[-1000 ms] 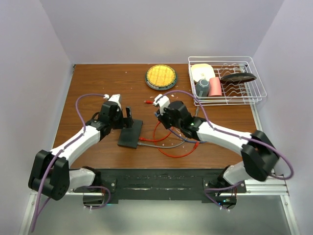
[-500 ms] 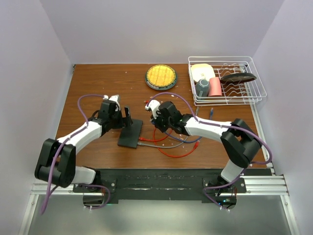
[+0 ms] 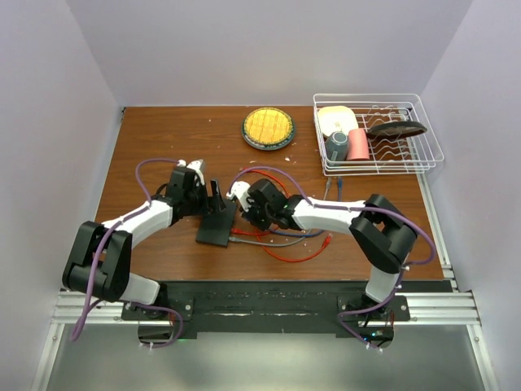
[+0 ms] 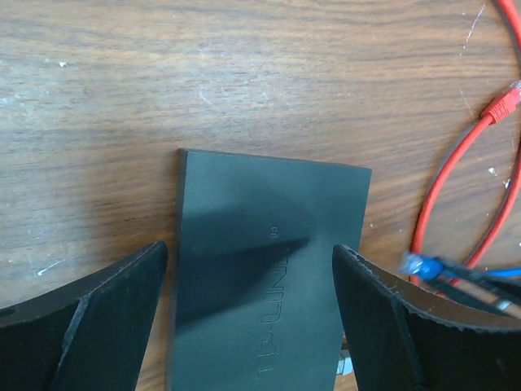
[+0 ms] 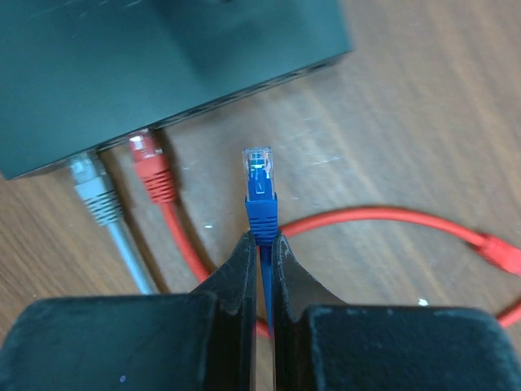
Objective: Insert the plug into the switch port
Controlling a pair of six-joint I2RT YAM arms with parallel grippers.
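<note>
- Gripping tight with the right fingers point(image 5: 247, 259) right behind the blue plug point(image 5: 259, 171), just short of the switch point(image 5: 163, 57) port edge
- Straddling the switch, flat on the desk point(image 4: 244, 73), with left fingers point(image 4: 122, 297) spread wide
- Can't read the embossed lettering point(image 4: 273, 318) on top

We see the left end effector point(image 3: 213, 194) hanging over the switch's point(image 3: 215, 230) far end, the right end effector point(image 3: 244, 205) just beside its right edge, a red cable point(image 3: 295, 254) looping across the counter point(image 3: 163, 138).

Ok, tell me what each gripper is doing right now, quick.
Left gripper: open, fingers either side of the switch.
Right gripper: closed, holding the blue plug by its tail.
</note>
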